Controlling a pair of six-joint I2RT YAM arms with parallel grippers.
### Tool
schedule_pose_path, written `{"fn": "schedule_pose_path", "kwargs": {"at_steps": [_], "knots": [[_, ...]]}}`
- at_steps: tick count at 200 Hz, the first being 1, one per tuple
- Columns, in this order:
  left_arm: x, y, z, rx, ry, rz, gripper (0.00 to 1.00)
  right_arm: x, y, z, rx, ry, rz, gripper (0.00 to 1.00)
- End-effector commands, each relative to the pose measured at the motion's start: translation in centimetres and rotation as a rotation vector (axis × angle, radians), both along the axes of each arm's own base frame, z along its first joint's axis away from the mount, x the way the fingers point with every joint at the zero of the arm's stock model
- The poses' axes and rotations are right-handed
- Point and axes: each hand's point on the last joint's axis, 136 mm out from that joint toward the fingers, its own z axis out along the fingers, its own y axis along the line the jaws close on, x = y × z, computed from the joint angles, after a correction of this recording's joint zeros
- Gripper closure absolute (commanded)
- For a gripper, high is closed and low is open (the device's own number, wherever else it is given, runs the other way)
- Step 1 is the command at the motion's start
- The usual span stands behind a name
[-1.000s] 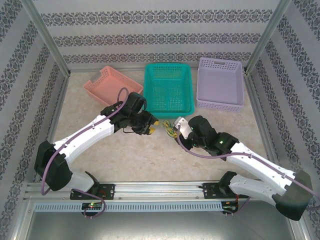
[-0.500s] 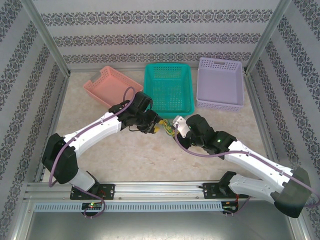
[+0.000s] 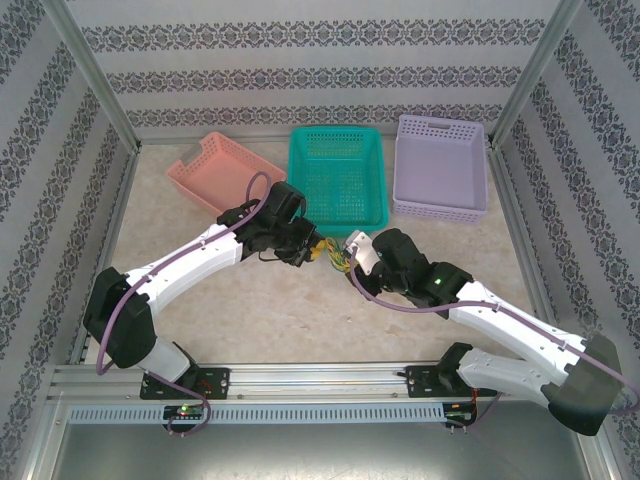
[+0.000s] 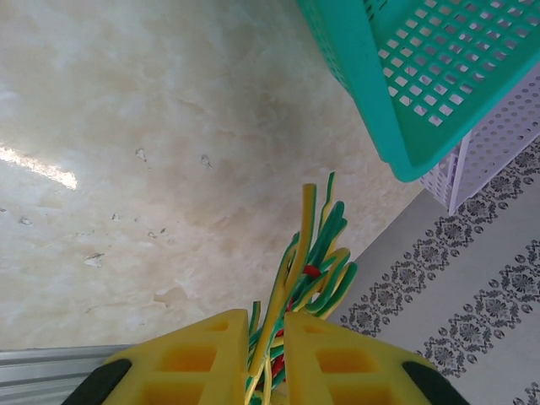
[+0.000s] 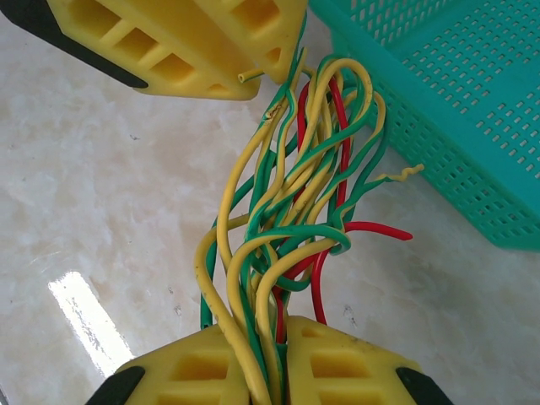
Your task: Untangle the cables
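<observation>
Yellow-fingered left gripper (image 4: 268, 331) and right gripper (image 5: 277, 336) each clamp one end of the thin yellow, green and red cables (image 5: 291, 194) on my remote feed, bunched over the pale marble-look table (image 5: 101, 194) beside a teal perforated plastic basket (image 5: 439, 93).

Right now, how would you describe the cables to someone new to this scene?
Find the teal basket, middle of three at the far side of the table. Just in front of its near rim the left gripper and right gripper meet. The cables are the small tangle of thin yellow, green and red wires pinched between them, unlike the thick purple arm cables.
</observation>
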Motion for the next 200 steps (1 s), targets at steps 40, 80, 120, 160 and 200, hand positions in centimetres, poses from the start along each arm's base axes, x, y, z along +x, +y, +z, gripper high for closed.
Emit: {"fn": "schedule_pose_path", "kwargs": {"at_steps": [40,80,120,160,200], "knots": [[0.1,2.4,0.7,0.048,-0.036,0.031,1.0,-0.1,0.5,2.3,0.079,-0.024,0.015,1.0],[1.0,5.9,0.3,0.028,-0.027,0.102,1.0,-1.7,0.6,3.6,0.167,-0.036,0.081,1.0],[1.6,8.1,-1.0,-0.034,0.0,0.18,1.0,-2.9,0.9,4.9,0.291,0.03,0.116,1.0],[2.1,9.0,-1.8,-0.065,0.023,0.224,1.0,-3.2,1.2,7.1,0.467,0.117,0.118,1.0],[3.3,11.8,-1.5,-0.051,0.004,0.287,1.0,-3.3,0.9,7.9,0.587,0.293,0.119,1.0]]}}
